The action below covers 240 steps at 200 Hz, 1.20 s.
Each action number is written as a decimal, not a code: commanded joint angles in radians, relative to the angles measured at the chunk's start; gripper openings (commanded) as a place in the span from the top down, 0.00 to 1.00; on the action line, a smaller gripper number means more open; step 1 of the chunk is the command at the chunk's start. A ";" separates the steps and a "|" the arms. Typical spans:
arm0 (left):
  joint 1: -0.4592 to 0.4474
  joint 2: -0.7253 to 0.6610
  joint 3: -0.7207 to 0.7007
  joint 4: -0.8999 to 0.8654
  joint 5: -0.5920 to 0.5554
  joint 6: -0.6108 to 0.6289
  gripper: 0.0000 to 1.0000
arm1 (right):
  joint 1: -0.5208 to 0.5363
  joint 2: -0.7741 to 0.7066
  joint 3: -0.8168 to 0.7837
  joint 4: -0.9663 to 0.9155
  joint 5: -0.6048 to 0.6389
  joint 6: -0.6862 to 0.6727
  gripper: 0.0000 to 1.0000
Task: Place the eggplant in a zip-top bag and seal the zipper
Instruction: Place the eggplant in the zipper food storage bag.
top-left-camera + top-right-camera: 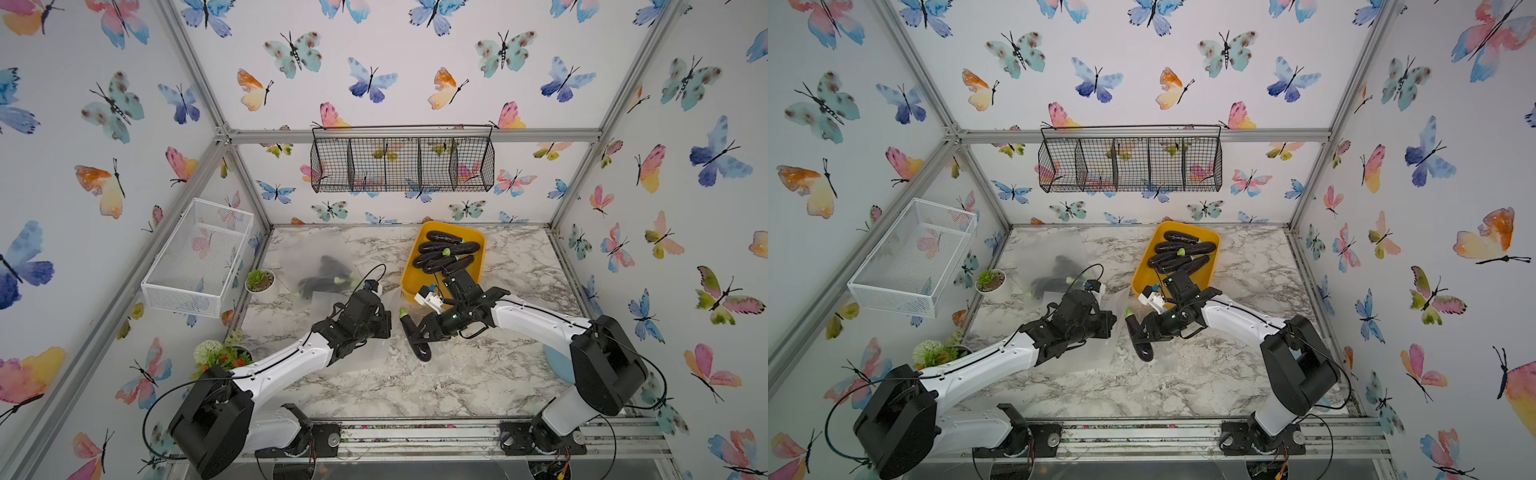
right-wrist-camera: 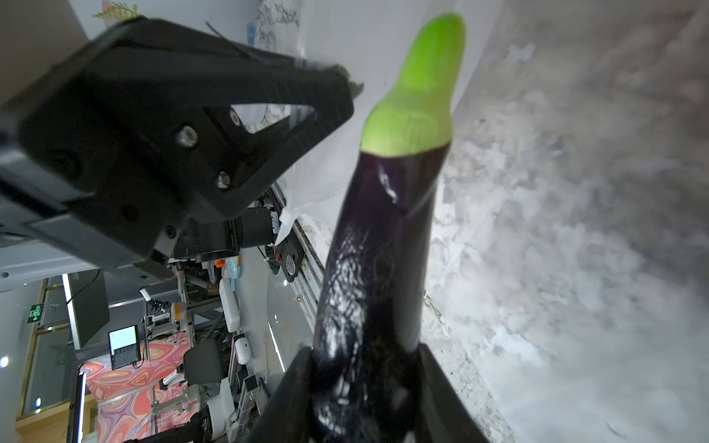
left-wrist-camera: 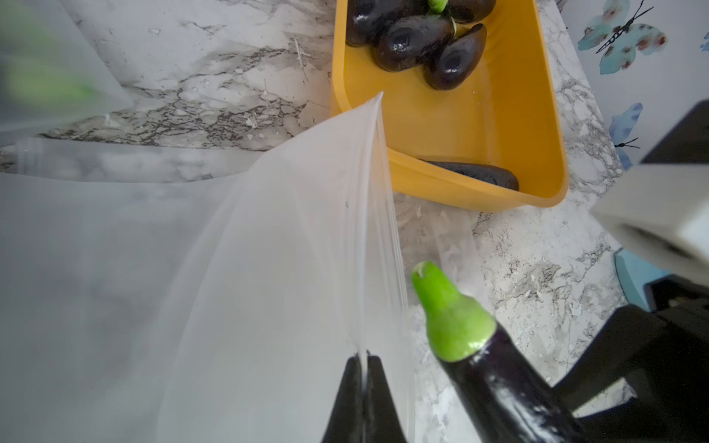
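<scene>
The limp, frosted bag [image 3: 287, 249] lies left of centre, its mouth lip pinched and lifted by the closed left gripper [image 3: 363, 356]. Just right of that lip, the right gripper [image 2: 364, 351] clamps the glossy, slender eggplant [image 2: 383, 249] mid-body, long axis near-to-far along the lip, green stem far.

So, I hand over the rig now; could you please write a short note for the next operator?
Left end effector: shut, pinching one edge of the translucent plastic zip-top bag; I cannot tell whether its mouth is open.
Right end effector: shut on a long dark purple eggplant with a green stem, beside the bag, not inside.
The yellow plastic tray holds more eggplants.
Done: bag gripped, eggplant picked.
Remaining: insert the eggplant, seal the zipper.
</scene>
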<state>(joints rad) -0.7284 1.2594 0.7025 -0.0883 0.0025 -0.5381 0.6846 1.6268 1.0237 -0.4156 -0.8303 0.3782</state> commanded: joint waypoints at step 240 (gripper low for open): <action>-0.118 -0.151 -0.121 0.071 0.082 -0.121 1.00 | 0.016 0.100 -0.022 0.462 0.085 0.774 0.51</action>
<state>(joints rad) -0.8700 1.1389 0.5961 -0.0456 0.0513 -0.5850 0.6945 1.7737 0.9977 -0.0452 -0.7822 1.0470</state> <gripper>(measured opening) 0.047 0.452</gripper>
